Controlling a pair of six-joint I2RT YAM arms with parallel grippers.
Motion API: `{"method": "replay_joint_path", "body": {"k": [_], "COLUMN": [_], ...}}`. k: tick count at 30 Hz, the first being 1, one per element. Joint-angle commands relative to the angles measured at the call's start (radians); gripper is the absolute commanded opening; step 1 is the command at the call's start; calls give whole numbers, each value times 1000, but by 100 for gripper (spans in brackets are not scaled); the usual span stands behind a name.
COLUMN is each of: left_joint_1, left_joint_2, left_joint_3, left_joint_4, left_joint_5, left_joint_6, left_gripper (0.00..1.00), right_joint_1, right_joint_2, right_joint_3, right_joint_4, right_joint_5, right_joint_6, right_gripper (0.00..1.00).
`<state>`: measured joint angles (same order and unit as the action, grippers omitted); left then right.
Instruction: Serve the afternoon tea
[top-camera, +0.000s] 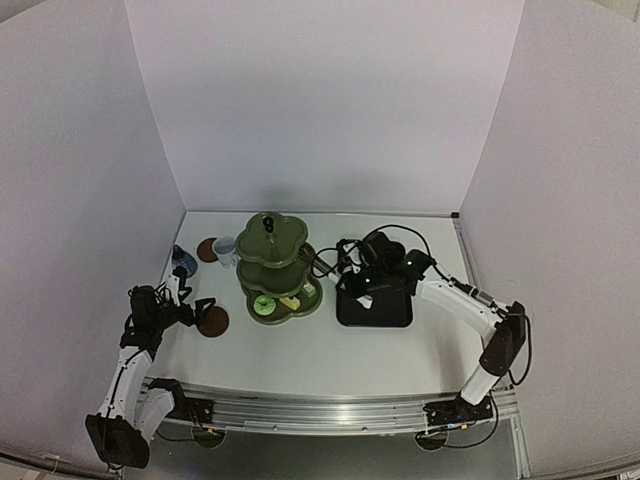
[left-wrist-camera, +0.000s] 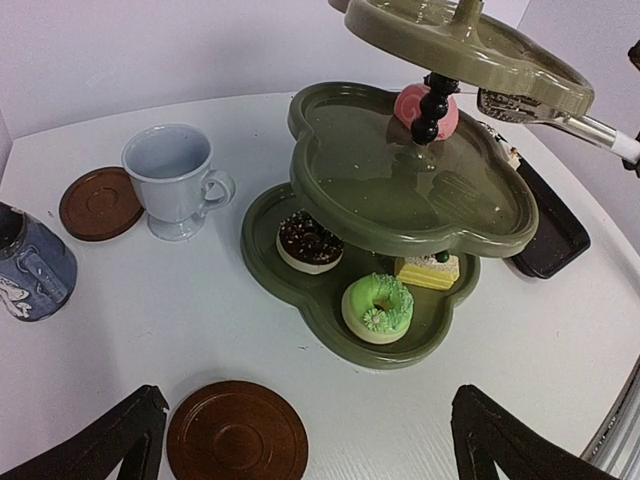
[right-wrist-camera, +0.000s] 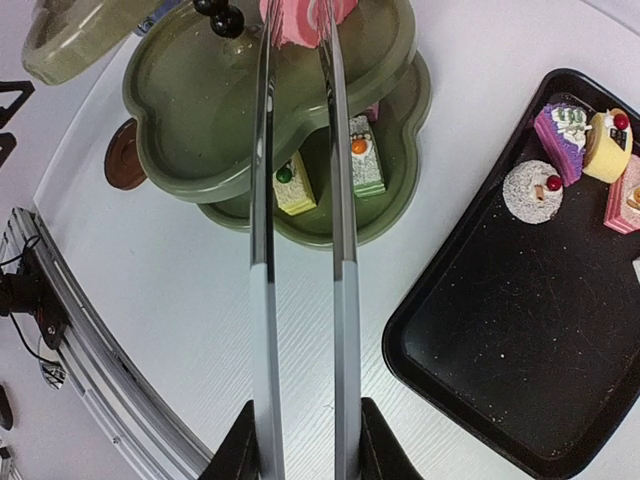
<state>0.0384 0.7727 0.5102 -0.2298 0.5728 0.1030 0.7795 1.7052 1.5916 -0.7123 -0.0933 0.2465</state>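
Looking from above: olive three-tier stand (top-camera: 272, 240) on the bench (top-camera: 330, 352), black tray (top-camera: 385, 306) just beside. Left wrist: left fingers (left-wrist-camera: 125, 438) spread wide, brown coaster (left-wrist-camera: 237, 432) between them. Right wrist: right fingers (right-wrist-camera: 240, 452) gripping metal tongs (right-wrist-camera: 262, 250), blades flanking pink cake (right-wrist-camera: 296, 18) on middle tier.

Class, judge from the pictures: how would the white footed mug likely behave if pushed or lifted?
The white mug stands on a narrow foot under a wider bowl, so a push near the rim would probably tip it. It looks glazed and hard: likely rigid, slippery, breakable. It appears empty, so probably light.
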Motion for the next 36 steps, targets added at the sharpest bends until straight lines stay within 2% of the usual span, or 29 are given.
{"method": "replay_joint_path", "body": {"k": [1,7,15,21,36], "left_joint_1": [4,3,3,3,3], "left_joint_2": [-3,-1,4,2,-3], "left_joint_3": [2,2,4,4,1], "left_joint_4": [10,9,9,8,5], "left_joint_5": [-3,-3,1,1,-1], "left_joint_6": [9,9,8,8,17], "left_gripper": [100,100,100,100,100], "right_joint_1": [-2,-4,-56,-125,-203], "right_joint_2": [-82,-156,-177,-102,52], "right_joint_3": [-18,-42,-56,-72,-74], "right_joint_4": [-2,-82,-207,-255,-263], "right_joint_5": [44,211,376,399,437], "right_joint_6": [30,98,252,346,421], "right_gripper": [25,25,25,27,28]}}
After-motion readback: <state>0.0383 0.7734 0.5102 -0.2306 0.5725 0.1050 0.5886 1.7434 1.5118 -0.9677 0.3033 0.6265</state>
